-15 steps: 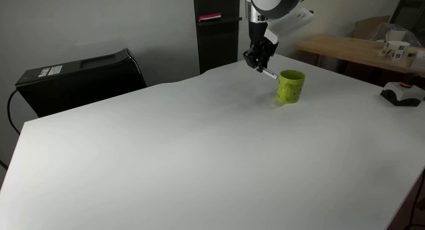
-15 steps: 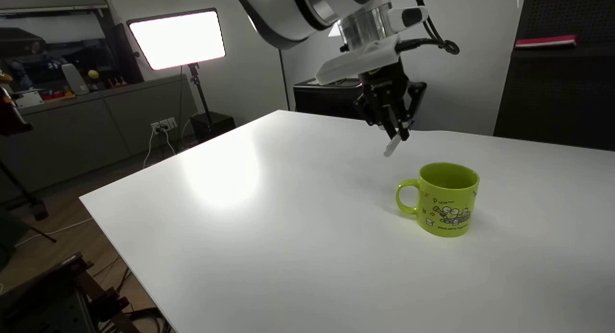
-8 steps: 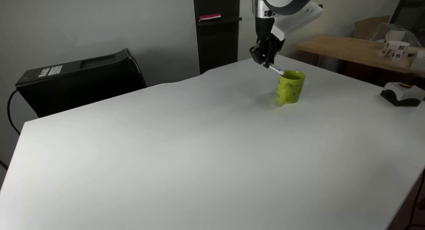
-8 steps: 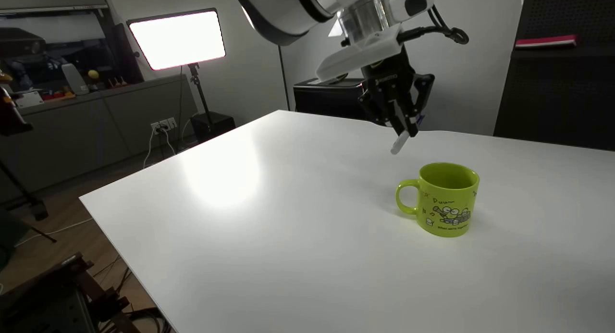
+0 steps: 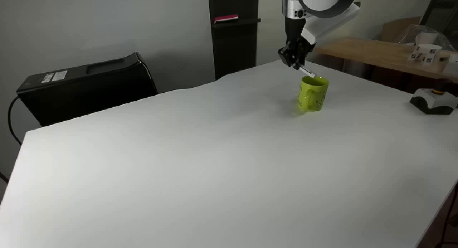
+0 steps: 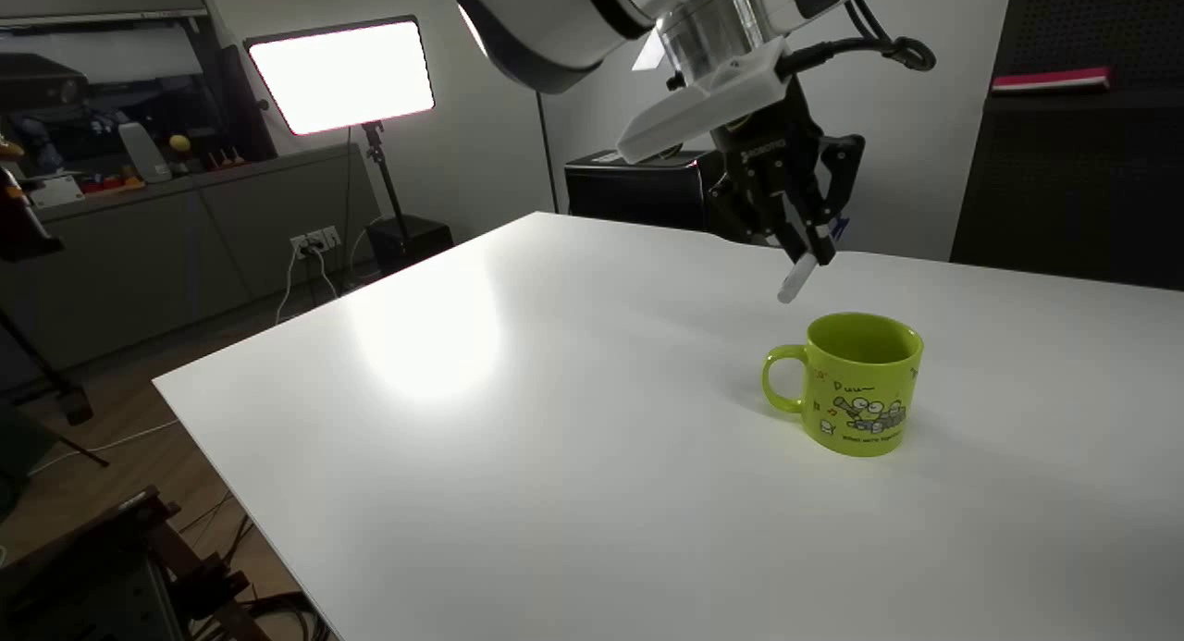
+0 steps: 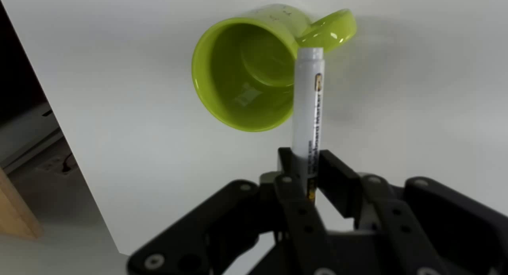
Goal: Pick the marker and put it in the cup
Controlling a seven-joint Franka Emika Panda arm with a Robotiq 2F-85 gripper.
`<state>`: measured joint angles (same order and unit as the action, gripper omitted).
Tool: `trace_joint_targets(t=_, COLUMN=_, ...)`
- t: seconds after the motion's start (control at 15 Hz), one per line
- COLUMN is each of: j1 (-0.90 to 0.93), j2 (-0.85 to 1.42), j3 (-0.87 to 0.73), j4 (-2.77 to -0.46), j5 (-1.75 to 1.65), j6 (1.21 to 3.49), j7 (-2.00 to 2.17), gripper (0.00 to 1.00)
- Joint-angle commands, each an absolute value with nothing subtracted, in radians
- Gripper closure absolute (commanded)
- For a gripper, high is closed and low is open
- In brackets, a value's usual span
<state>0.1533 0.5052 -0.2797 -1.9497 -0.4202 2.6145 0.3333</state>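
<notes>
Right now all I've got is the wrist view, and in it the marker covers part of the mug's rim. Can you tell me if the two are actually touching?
Observer: No, they're apart: an exterior view shows a gap between the marker and the mug.
Operator: Okay, and is it pointing straight down, or tilted?
Observer: Tilted: in both exterior views it slants downward out of the tool.
Operator: Anything else standing out there that I can't see?
Observer: Yes, in an exterior view a grey-and-black device stands on the white table.
</notes>
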Motion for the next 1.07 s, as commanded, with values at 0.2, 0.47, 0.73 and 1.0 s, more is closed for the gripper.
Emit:
trace_joint_targets(t=0.2, j1=0.214, j2=0.487, j3=-0.375, j4=-1.990, j5=-0.551, j6=2.679, j7=0.509, gripper=0.95)
trace_joint_targets(t=0.47, j1=0.246, j2=0.493, j3=-0.426, j4=-1.998, j5=-0.621, j6=2.713, j7=0.600, gripper=0.95)
trace_joint_targets(t=0.73, j1=0.271, j2=0.505, j3=-0.473, j4=-2.021, j5=-0.716, j6=2.772, j7=0.713, gripper=0.95)
trace_joint_targets(t=1.0, j1=0.289, j2=0.522, j3=-0.519, j4=-2.040, j5=-0.852, j6=2.832, j7=0.872, gripper=0.95)
